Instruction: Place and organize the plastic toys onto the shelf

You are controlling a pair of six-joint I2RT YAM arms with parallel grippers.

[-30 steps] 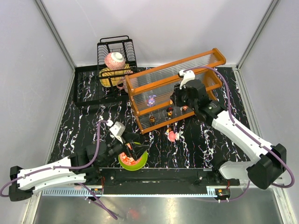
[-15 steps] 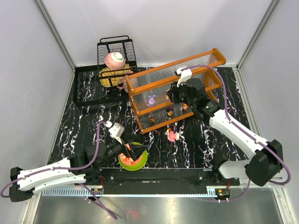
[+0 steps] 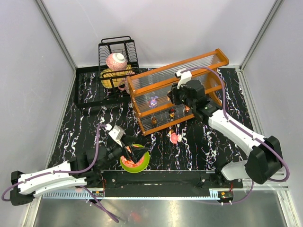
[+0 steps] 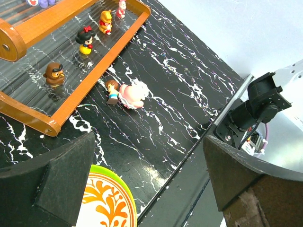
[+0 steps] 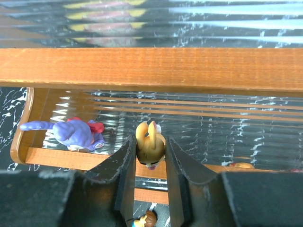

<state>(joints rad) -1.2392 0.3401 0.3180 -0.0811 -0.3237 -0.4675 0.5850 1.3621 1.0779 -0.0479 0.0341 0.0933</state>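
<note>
Right gripper (image 5: 149, 147), partly closed on upright yellow toy (image 5: 147, 136), hangs just over shelf (image 5: 142, 68) tier, beside purple toy (image 5: 75, 134).

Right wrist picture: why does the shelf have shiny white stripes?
Right wrist view: light glares off the shelf, whose clear ribs stretch it into streaks. Top external view: its top panel shines pale too. Left wrist view: the lower tier shows little glare.
</note>
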